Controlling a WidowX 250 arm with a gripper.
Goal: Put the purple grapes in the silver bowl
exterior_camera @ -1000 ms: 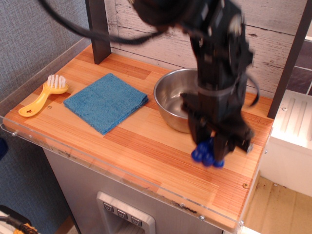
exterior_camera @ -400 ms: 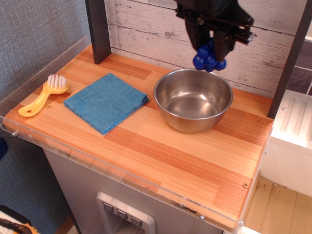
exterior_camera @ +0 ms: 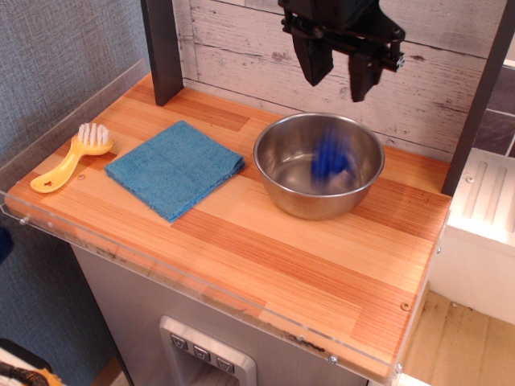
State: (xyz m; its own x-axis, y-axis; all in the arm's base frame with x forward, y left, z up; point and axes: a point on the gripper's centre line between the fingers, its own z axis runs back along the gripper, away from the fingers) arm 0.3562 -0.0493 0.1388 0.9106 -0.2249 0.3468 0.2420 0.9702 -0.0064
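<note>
From where I stand there is one view, looking down across the wooden table (exterior_camera: 265, 257). The gripper (exterior_camera: 338, 71) hangs high above the silver bowl (exterior_camera: 319, 165), its two fingers spread wide with nothing between them. The purple grapes (exterior_camera: 328, 158) show as a blue blur inside the bowl. To the left lie a blue cloth (exterior_camera: 175, 168) and a yellow brush (exterior_camera: 72, 157).

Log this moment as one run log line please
end effector: open, above bowl | purple toy grape cluster: blurred, inside round shiny steel bowl | blue cloth, yellow brush: on wooden counter
</note>
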